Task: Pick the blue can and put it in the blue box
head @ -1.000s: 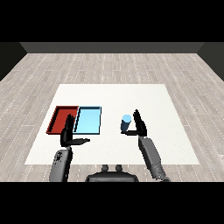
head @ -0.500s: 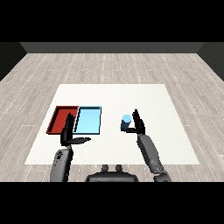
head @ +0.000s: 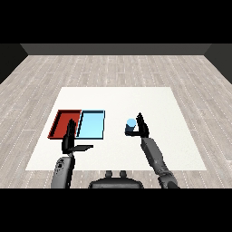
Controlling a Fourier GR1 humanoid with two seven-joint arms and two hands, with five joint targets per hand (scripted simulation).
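Blue can (head: 131,126) stands right of the blue tray (head: 91,125), the right hand (head: 142,129) open beside it; left hand (head: 70,140) relaxed, fingers straight

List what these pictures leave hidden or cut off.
- Head view: the small blue can's right side and base, covered by the black right hand.
- Head view: the flat red tray's near right corner, behind the black left hand's raised fingers.
- Head view: both grey forearms, cut off by the lower band.
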